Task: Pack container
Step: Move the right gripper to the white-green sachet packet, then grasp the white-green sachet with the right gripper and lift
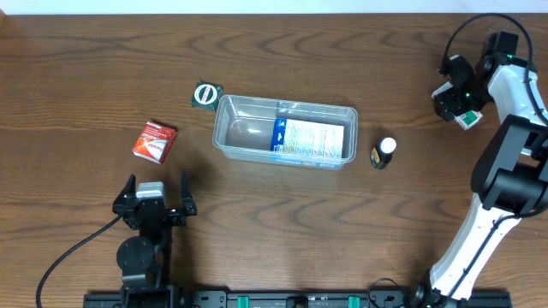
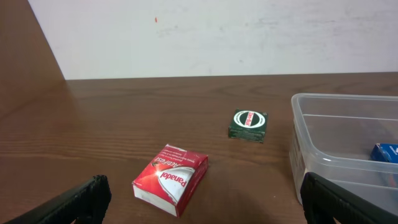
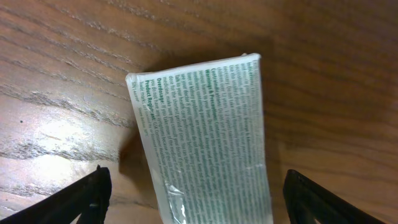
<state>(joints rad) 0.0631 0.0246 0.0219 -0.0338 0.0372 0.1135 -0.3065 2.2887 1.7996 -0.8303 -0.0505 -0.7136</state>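
- The tub [image 1: 244, 133] sits mid-bench with a blue box [image 1: 279, 137] inside.
- Far right, the right pincer [image 3: 198, 196] is spread on both sides of a white packet [image 3: 205, 124].
- Next, I think: pinch it, lift it, carry it to the tub.
- The left pincer [image 1: 157, 185] is spread too, near a red box [image 1: 154, 141].

Left wrist cam chops the container [image 2: 339, 99] off at the right edge, and the blue box [image 2: 385, 152] inside is just a corner poking in. Right wrist cam: the white packet [image 3: 205, 137] runs off the bottom, print mostly too fine to read. Overhead, the right arm [image 1: 505, 85] hides most of it, and the little bottle [image 1: 384, 152] has an unreadable label.
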